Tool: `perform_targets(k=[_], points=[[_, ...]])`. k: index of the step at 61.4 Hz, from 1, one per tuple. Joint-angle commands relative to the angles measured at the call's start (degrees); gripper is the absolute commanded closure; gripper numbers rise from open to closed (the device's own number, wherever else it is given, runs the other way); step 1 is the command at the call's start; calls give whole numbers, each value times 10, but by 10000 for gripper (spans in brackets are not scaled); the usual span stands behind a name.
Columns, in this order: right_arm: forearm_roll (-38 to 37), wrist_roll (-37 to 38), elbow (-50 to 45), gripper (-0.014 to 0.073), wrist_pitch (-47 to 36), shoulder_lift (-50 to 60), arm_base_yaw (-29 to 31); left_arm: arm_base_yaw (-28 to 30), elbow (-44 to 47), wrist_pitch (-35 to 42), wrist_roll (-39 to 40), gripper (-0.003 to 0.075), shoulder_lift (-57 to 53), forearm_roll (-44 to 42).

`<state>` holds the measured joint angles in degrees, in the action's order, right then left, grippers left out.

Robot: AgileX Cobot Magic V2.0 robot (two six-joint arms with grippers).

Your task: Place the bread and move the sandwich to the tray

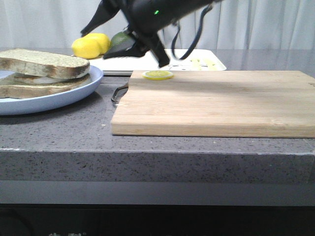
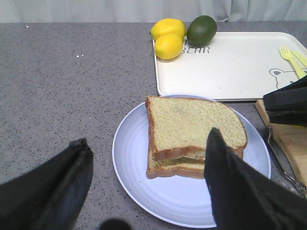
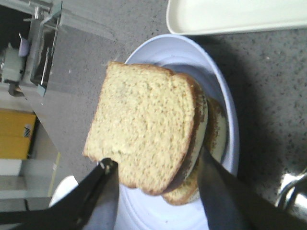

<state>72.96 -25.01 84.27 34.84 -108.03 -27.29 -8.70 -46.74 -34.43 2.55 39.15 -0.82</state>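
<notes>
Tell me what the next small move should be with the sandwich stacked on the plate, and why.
Probably bring the open left gripper down around the sandwich and close on it. The top slice already sits on the stack on the light-blue plate, the white tray has bare space, and the left fingers hover above the sandwich without gripping it.

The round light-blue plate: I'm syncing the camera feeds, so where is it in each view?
Front view: round light-blue plate at the left edge, under the sandwich.
Left wrist view: lower centre.
Right wrist view: centre, partly hidden by bread.
Shared landmark: flat white rectangular tray beside it.
</notes>
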Motion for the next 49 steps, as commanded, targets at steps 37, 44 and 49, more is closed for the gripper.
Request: perform_targets(k=[37, 44, 49], points=[[-638, 201, -4, 192, 198, 388, 13, -1, -20, 42, 1, 229, 2, -1], [-638, 201, -49, 192, 191, 452, 13, -1, -20, 42, 1, 229, 2, -1], [-638, 201, -88, 192, 179, 500, 13, -1, -20, 43, 1, 229, 2, -1]])
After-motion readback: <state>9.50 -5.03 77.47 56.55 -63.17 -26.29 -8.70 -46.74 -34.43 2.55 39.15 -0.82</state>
